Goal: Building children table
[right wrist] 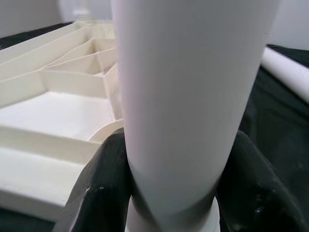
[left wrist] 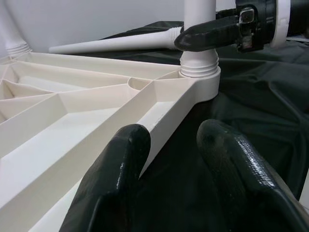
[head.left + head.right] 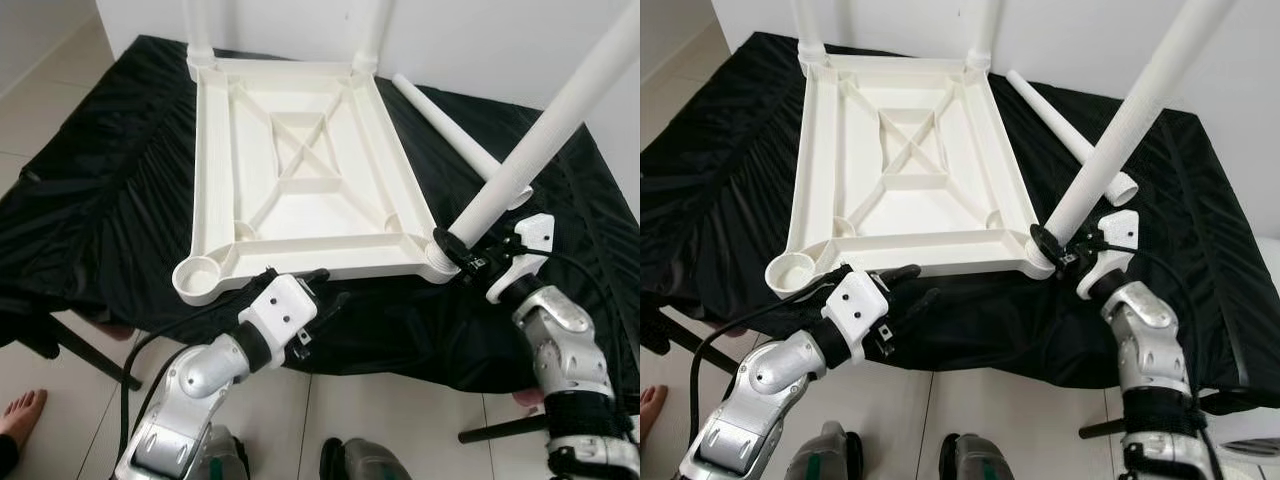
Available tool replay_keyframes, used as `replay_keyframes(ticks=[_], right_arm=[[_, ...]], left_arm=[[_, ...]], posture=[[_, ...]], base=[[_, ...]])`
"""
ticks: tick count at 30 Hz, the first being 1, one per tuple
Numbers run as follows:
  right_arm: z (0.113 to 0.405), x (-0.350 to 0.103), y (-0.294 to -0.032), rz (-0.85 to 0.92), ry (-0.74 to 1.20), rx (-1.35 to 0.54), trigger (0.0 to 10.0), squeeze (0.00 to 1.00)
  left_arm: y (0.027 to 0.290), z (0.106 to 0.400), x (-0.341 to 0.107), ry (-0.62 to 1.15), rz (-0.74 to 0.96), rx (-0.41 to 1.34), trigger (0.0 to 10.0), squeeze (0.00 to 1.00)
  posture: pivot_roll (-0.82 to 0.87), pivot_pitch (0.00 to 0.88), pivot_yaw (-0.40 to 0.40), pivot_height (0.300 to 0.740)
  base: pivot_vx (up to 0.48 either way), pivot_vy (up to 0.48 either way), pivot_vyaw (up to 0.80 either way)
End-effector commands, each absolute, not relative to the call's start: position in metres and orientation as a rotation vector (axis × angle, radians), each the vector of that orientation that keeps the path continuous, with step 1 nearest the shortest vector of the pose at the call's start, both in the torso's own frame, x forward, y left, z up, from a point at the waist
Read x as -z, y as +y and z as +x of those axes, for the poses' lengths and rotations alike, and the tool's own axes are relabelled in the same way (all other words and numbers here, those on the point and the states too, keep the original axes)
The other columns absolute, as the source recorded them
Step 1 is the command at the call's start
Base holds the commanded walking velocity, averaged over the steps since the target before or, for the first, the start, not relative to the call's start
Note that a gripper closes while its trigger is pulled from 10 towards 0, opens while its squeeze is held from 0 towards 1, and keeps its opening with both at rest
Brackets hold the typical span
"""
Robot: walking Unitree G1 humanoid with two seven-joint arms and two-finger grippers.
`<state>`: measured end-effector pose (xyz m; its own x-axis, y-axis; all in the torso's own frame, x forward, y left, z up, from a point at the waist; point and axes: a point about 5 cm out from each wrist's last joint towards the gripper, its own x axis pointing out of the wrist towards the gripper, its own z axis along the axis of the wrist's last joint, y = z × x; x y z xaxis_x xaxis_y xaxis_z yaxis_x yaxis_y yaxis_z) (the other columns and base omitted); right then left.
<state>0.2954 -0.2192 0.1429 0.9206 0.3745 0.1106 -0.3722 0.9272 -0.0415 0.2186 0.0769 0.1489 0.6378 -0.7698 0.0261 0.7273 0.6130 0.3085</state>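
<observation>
Here the tabletop (image 3: 300, 180) lies upside down on the black-draped bench (image 3: 100, 220). My right hand (image 3: 462, 252) is clamped on a leg (image 3: 540, 140) standing in the near right socket. My left hand (image 3: 318, 288) is at the near rim, fingers (image 2: 113, 183) apart. A loose leg (image 3: 445, 125) lies beside it.

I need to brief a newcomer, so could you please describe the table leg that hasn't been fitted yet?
On the black cloth lies the upturned white tabletop. Just off its right side, a white loose leg lies flat on the cloth. Unlike the two legs standing at the far corners and the one the right gripper grips at the near right corner, it sits in no socket.
</observation>
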Motion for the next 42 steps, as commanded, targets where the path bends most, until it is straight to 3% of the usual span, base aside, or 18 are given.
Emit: replay_keyframes(ticks=[1, 15, 21, 31, 32, 42], right_arm=[[0.296, -0.148, -0.215, -0.016, -0.141, -0.357, 10.0, 0.00], [0.304, -0.131, -0.166, 0.099, -0.086, 0.088, 10.0, 0.00], [0.305, -0.132, -0.159, 0.072, -0.075, 0.242, 10.0, 0.00], [0.304, -0.135, -0.149, 0.080, -0.079, 0.257, 10.0, 0.00], [0.303, -0.136, -0.147, 0.096, -0.092, 0.239, 10.0, 1.00], [0.301, -0.141, -0.150, 0.110, -0.129, 0.184, 10.0, 1.00]], left_arm=[[0.076, 0.219, -0.149, -0.161, 0.274, 0.833, 10.0, 0.00], [0.074, 0.222, -0.150, -0.169, 0.276, 0.832, 10.0, 0.00], [0.074, 0.223, -0.151, -0.173, 0.279, 0.829, 10.0, 0.00], [0.074, 0.224, -0.151, -0.173, 0.277, 0.826, 10.0, 0.00], [0.074, 0.224, -0.151, -0.175, 0.277, 0.828, 10.0, 0.00], [0.073, 0.225, -0.151, -0.178, 0.280, 0.833, 10.0, 0.00]], posture=[[0.03, 0.094, -0.082, 0.740], [0.03, 0.086, -0.095, 0.740], [0.04, 0.084, -0.100, 0.740], [0.04, 0.083, -0.100, 0.740], [0.03, 0.078, -0.096, 0.740], [0.04, 0.065, -0.098, 0.740]], base=[[0.000, 0.000, 0.00], [0.000, 0.000, 0.00], [0.000, 0.000, 0.00], [0.000, 0.000, 0.00], [0.000, 0.000, 0.00], [0.000, 0.000, 0.00]])
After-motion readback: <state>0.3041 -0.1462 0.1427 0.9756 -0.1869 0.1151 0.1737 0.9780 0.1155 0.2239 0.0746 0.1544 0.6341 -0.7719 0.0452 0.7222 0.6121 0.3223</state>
